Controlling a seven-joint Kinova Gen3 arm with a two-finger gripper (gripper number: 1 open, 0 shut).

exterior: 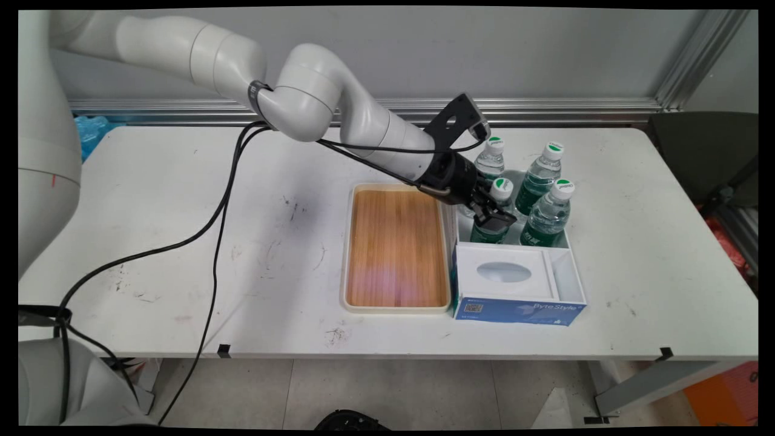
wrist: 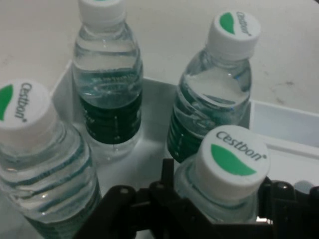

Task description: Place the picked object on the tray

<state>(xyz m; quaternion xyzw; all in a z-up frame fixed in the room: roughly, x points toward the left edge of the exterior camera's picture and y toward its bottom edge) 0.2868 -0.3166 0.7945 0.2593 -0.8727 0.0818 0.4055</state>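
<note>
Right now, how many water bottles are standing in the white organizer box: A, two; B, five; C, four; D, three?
C: four capped water bottles stand in the white organizer box, the front-left bottle sitting between the fingers of the end effector, the other three around it: one, another and a third.

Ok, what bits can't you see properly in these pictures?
- Main view: the gripper covers much of the front-left bottle.
- Hand view: the top edge cuts off the far bottle cap.
- Main view: the tissue box print is too small to read.
</note>
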